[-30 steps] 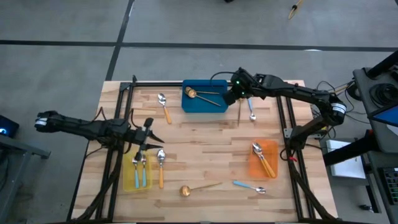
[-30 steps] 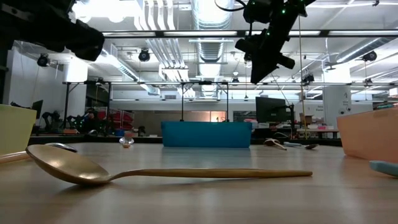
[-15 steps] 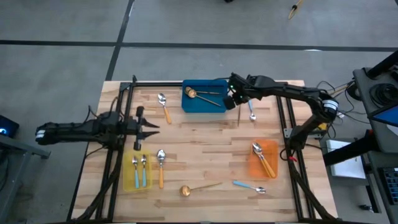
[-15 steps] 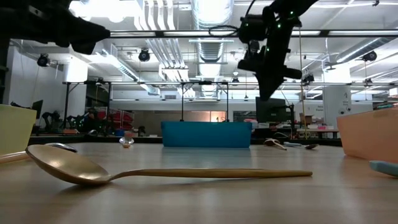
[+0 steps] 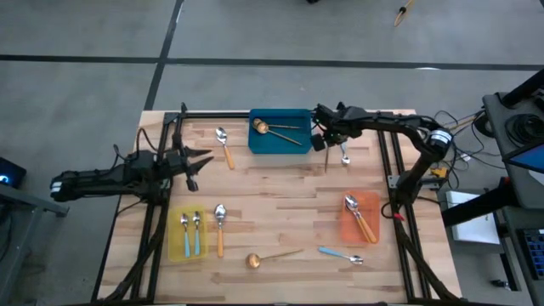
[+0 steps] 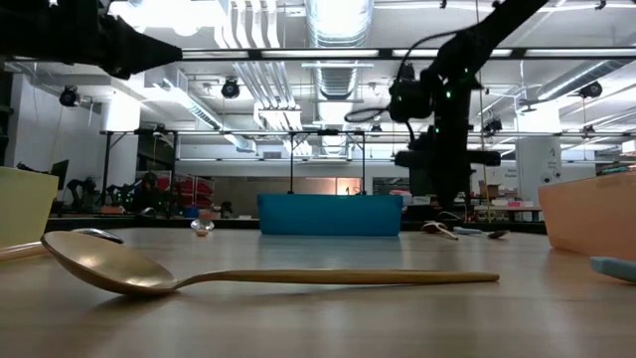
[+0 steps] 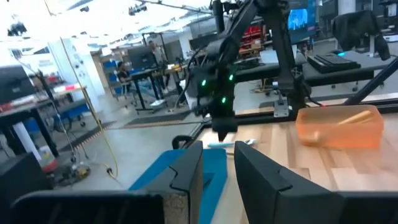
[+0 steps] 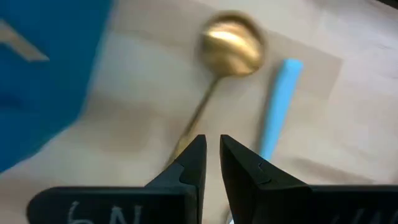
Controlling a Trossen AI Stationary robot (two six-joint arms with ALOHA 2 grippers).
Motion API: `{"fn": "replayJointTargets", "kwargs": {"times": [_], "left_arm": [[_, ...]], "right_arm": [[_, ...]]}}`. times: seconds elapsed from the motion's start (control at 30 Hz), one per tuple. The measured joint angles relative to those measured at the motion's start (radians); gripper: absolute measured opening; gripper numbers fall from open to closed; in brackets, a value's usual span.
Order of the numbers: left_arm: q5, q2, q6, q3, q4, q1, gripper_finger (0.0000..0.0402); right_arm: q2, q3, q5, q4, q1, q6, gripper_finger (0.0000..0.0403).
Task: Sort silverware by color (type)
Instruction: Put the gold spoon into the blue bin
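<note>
You have a counter (image 5: pixel 272 195) of pale butcher-block wood, smooth with a soft sheen. The gold spoon (image 6: pixel 248 276) looks like polished metal, glossy and reflective. The blue bin (image 5: pixel 280 140) and orange bin (image 5: pixel 368 223) look like smooth plastic, the orange one translucent.

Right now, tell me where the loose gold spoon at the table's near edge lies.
In the high view the gold spoon lies flat at the table's front centre, between the orange-handled spoon and the blue-handled spoon.

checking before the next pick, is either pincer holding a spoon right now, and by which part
Neither. The right pincer hangs nearly shut and empty above the gold spoon beside the blue bin; the left pincer is empty, slightly open.
</note>
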Motion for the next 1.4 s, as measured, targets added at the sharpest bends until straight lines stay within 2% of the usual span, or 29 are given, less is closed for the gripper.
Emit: {"fn": "replayJointTargets", "kwargs": {"times": [0.2,0.53,0.67,0.87,1.1,1.23,1.4], "left_arm": [[-0.002,-0.017,0.032,0.000,0.024,0.000,0.0075],[-0.002,-0.035,0.023,0.000,0.019,0.000,0.0075],[-0.002,-0.034,0.022,0.000,0.019,0.000,0.0075],[-0.002,-0.034,0.023,0.000,0.019,0.000,0.0075],[-0.002,-0.033,0.025,0.000,0.018,0.000,0.0075],[-0.002,-0.034,0.025,0.000,0.018,0.000,0.0075],[-0.002,-0.033,0.025,0.000,0.018,0.000,0.0075]], "right_arm": [[0.046,-0.037,-0.001,0.098,-0.076,-0.005,0.0057],[0.068,-0.035,-0.004,0.123,-0.093,-0.030,0.0183],[0.068,-0.036,-0.004,0.130,-0.093,-0.030,0.0205],[0.099,-0.039,-0.009,0.172,-0.083,-0.018,0.0204],[0.141,-0.037,-0.019,0.181,-0.082,-0.003,0.0182],[0.147,-0.036,-0.018,0.185,-0.081,0.011,0.0155],[0.148,-0.037,-0.018,0.188,-0.080,0.048,0.0102]]}}
